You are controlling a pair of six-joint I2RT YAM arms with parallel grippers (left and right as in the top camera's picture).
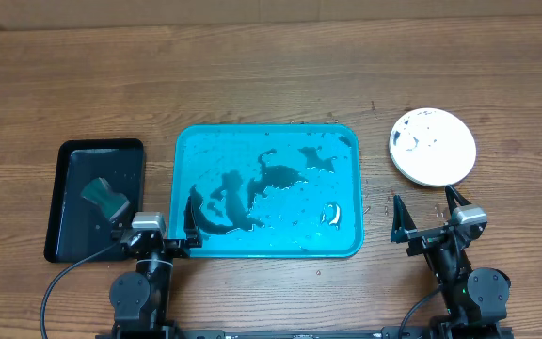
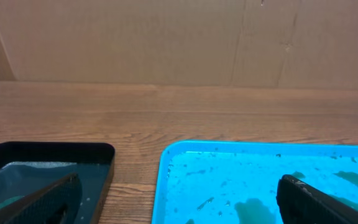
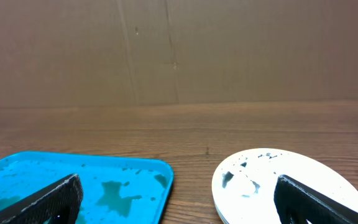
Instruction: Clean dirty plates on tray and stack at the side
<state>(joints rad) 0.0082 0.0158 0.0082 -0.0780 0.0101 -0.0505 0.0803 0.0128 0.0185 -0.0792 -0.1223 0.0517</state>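
Observation:
The turquoise tray point(image 1: 205, 155) lies mid-table, wet with dark smears and puddles, and no plate rests on it. A white plate point(image 1: 436, 151) with dark specks sits on the wood to the tray's right, with what looks like more rims stacked beneath it. My left gripper point(image 1: 153, 215) is open at the tray's near left corner, one finger over the tray point(image 2: 229, 168) and one over the black tray. My right gripper point(image 1: 428, 209) is open just in front of the plate point(image 3: 260, 180), its left finger over the bare wood just right of the tray.
A black rectangular tray point(image 1: 60, 169) holding water and a dark green sponge point(image 1: 104, 195) sits left of the turquoise tray, its corner point(image 2: 98, 152) also in the left wrist view. A strip of bare wood separates the two trays. A cardboard wall stands behind the table.

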